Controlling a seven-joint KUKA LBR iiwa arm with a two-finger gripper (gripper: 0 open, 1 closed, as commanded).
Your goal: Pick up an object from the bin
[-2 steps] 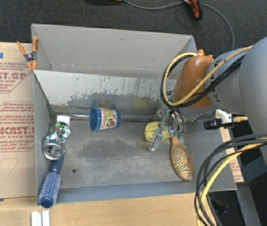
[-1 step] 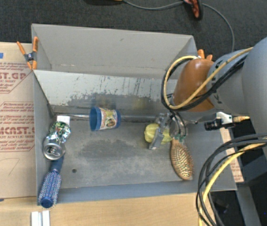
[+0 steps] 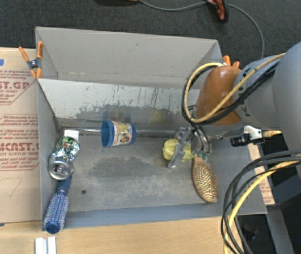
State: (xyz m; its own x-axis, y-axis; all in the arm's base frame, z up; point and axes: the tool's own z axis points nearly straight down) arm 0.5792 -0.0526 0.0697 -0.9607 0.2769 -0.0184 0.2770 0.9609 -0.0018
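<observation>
Step in hand looks like grasp approach. The hand (image 3: pixel 186 152) is hanging low over the right part of the grey bin (image 3: pixel 129 181), arm coming in from the right. It is sitting right at a small yellow-green rounded thing (image 3: pixel 169 149) on the bin floor, touching or just beside it; I cannot tell which. I also cannot tell how far open the hand is, or whether it has hold of anything, because the metal parts are overlapping the yellow-green thing.

A wooden hairbrush (image 3: pixel 204 180) is lying just beside the hand, toward the near wall. A blue-lidded jar (image 3: pixel 116 133) is lying on its side mid-bin, well apart. A crushed can (image 3: pixel 63 159) and a blue roller brush (image 3: pixel 56 210) are lying at the left wall.

Judging the next move: it is calling for centring on the yellow-green thing, closing firmly and lifting straight up, while keeping clear of the hairbrush.
</observation>
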